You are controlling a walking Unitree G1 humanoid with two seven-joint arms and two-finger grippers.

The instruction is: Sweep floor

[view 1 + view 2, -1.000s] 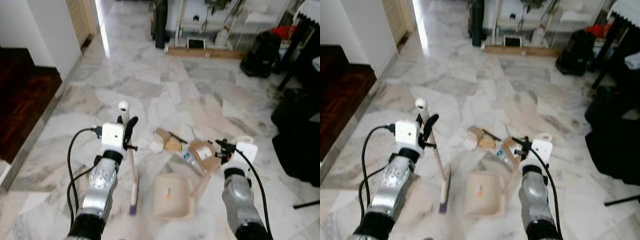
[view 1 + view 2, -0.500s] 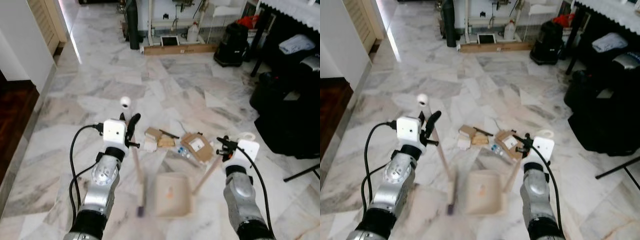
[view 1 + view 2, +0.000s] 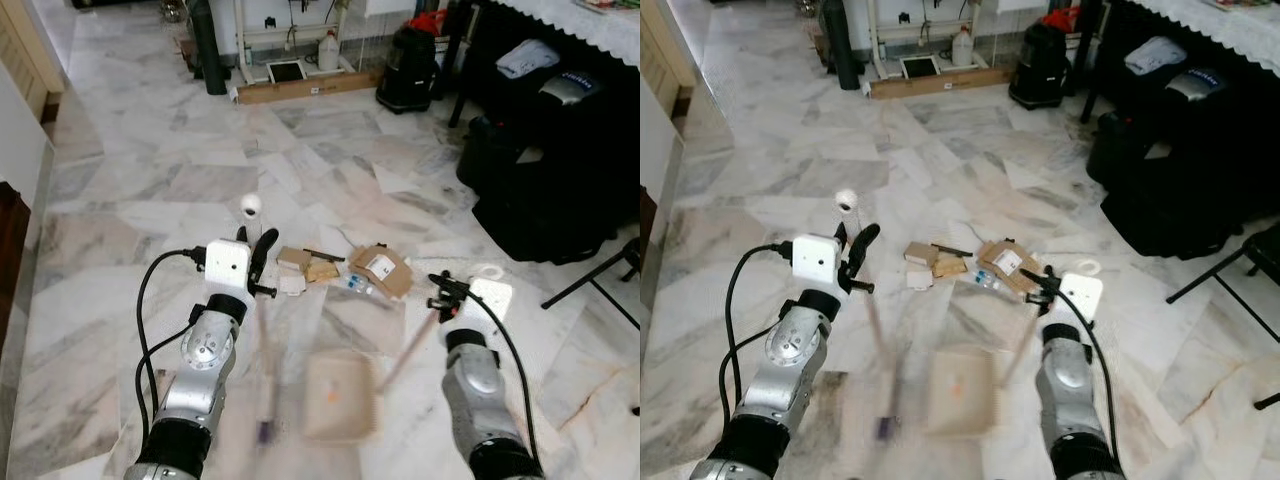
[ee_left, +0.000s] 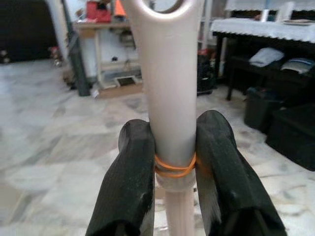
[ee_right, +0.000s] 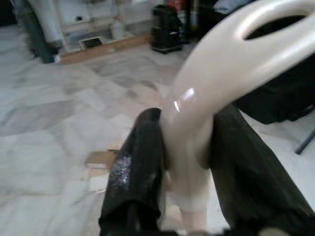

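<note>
Two black jaws sets clamp smooth plastic handles: left gripper point(image 4: 172, 162) the broom point(image 3: 262, 330), right gripper point(image 5: 184, 162) the dustpan point(image 3: 340, 395).

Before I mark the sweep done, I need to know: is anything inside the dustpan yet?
The dustpan is blurred; one small orange speck shows in its tray, nothing else can be made out. The cardboard scraps lie on the floor beyond it, unswept.

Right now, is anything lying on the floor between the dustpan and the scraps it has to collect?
Nothing visible: bare marble floor separates the dustpan from the scraps ahead; the broom stands to its left.
</note>
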